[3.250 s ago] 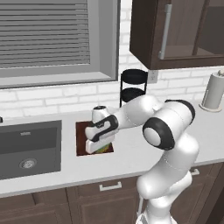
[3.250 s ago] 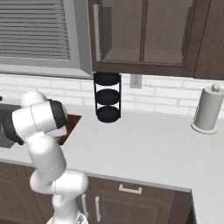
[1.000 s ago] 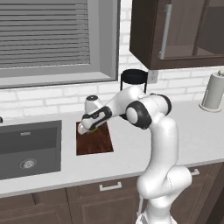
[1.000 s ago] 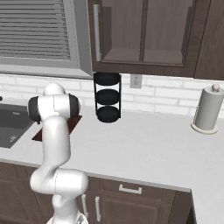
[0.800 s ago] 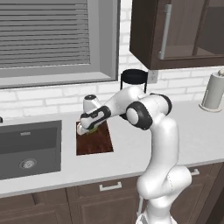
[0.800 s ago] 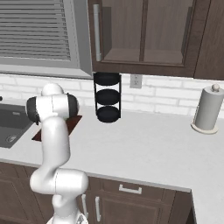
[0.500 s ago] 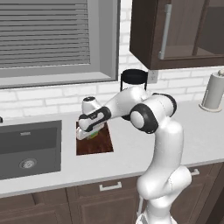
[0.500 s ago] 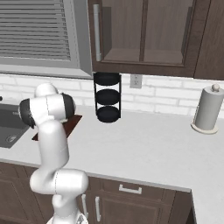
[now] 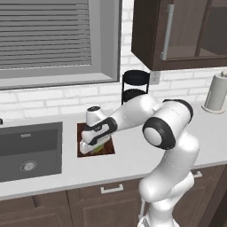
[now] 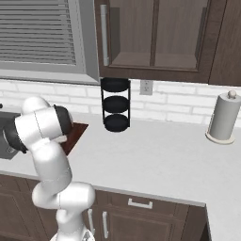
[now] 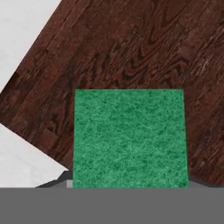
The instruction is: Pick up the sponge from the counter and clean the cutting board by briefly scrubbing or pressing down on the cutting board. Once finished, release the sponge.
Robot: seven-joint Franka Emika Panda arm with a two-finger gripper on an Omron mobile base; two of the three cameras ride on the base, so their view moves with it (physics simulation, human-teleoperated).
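Sponge (image 11: 129, 138) in gripper (image 9: 92, 146), low over cutting board (image 9: 82, 133).
Fingers clamped on the sponge, green face showing. Over the last second the hand has slid from the board's far edge to its front left part, lower; scrubbing likely underway, release pending.

The sponge (image 11: 129, 138), low in the hand view, has a rough, fibrous green top, matt like scouring felt. The board (image 11: 144, 48) around it is dark reddish wood with strong grain and a slight sheen. The surface (image 11: 22, 26), upper left, looks smooth, pale and stone-like.
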